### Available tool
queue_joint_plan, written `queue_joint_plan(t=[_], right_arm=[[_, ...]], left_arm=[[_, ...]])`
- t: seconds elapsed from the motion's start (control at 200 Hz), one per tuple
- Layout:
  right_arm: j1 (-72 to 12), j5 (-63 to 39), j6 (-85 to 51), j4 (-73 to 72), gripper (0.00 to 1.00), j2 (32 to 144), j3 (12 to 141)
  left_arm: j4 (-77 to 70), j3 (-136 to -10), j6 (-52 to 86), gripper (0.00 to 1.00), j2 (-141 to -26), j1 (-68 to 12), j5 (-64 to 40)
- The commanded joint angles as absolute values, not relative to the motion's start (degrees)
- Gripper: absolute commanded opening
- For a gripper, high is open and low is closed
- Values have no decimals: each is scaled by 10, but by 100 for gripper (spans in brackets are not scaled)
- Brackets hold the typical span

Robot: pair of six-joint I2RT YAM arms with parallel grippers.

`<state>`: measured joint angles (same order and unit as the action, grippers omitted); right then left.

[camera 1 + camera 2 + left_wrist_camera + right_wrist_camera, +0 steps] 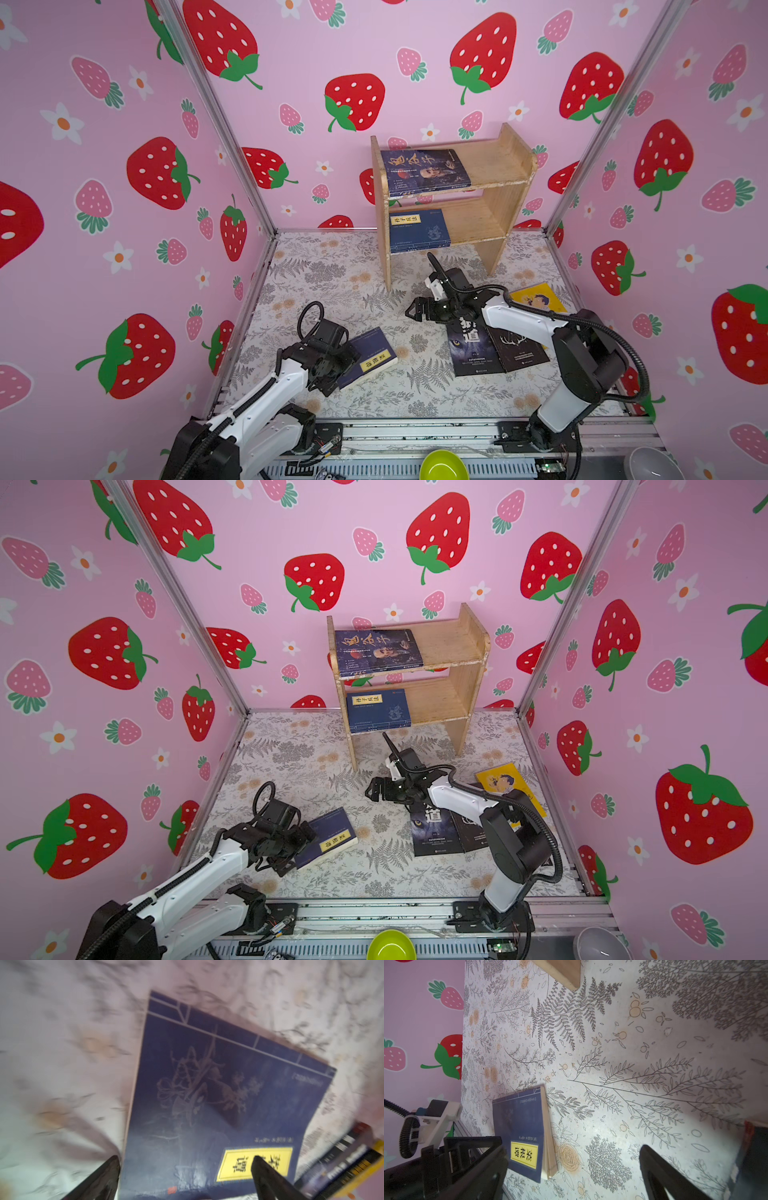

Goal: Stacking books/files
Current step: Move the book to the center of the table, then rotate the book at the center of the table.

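Between strawberry walls (104, 137), floral tabletop (328, 266) w/ navy book (374, 349).

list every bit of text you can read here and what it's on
"菜根谭": yellow label, navy book on the table.
"鬼谷子": blue book, top of the shelf.
"孙子兵法", likely: yellow label, shelved navy book.
"道": black wolf book; the character above is half hidden.
Smaller print: too small or blurred.

even bright light; left-wrist view blurred; edges warped
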<state>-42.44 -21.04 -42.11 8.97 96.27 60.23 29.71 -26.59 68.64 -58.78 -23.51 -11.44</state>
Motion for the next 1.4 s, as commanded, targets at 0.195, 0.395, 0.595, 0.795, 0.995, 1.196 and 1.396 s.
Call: queue_joint_plan(t=[0.195,0.395,0.595,0.795,0.995,1.196,1.396], right_arm=[[-345,-163,-421,147,100,884,618],[-343,-171,-465,148,97,872,598],[-373,-178,-527,96,92,894,573],[-396,-196,-569,45,85,929,556],[-403,-235,-591,17,83,985,551],[-406,-251,-577,17,82,1053,596],[-395,-249,-560,4,82,1088,648]], left_arm=[[217,-512,511,99,-705,-329,-180],[409,-598,403,99,-715,-290,-82],[377,-591,321,98,-776,-217,-95],[352,-618,266,91,-871,-199,-122],[316,-605,286,89,-919,-199,-149],[291,-576,314,89,-931,-205,-168],[233,-534,394,89,-928,-256,-258]])
